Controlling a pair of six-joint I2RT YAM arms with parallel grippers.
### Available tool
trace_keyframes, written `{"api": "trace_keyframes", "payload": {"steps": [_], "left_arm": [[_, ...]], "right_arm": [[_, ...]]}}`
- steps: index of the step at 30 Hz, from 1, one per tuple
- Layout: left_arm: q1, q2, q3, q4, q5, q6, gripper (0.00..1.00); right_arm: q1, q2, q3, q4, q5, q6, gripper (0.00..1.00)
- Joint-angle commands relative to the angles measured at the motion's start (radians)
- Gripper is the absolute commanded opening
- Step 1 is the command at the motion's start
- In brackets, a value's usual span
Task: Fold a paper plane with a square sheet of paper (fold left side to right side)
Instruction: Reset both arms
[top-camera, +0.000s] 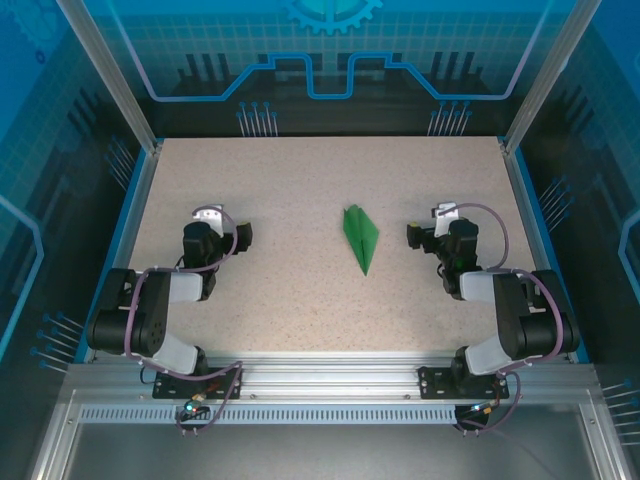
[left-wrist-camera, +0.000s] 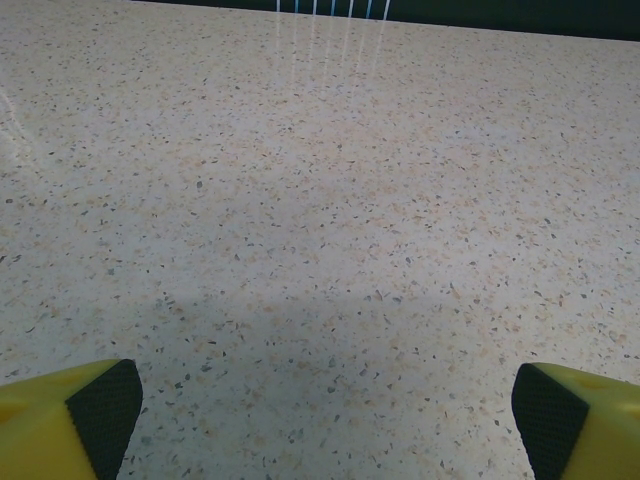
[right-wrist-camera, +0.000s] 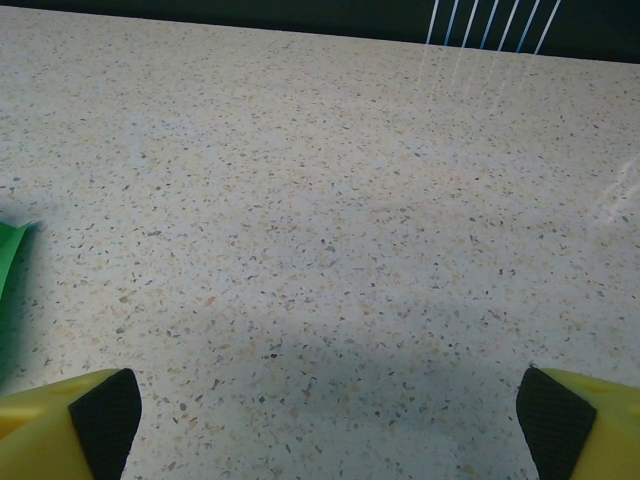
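1 paper plane (top-camera: 361, 236), green, flat on table (top-camera: 300, 310), approx mid-depth, a bit right of centre, sharp tip twd near edge. 2 grippers, both low over table: left gripper (top-camera: 243, 235) jaws wide, empty, well apart from plane; right gripper (top-camera: 413, 236) also wide & empty, near plane's right side, not touching. Right wrist view: green edge at far left.

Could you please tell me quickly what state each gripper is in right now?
Left gripper: open, holding nothing.
Right gripper: open, holding nothing; the paper plane lies apart from it on the table.
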Motion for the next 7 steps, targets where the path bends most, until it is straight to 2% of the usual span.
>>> {"api": "trace_keyframes", "payload": {"steps": [1,7], "left_arm": [[0.007,0.0,0.014,-0.001,0.024,0.011,0.99],[0.007,0.001,0.015,-0.001,0.024,0.011,0.99]], "right_arm": [[0.008,0.01,0.018,0.003,-0.007,-0.016,1.0],[0.008,0.01,0.018,0.002,-0.008,-0.014,1.0]]}}
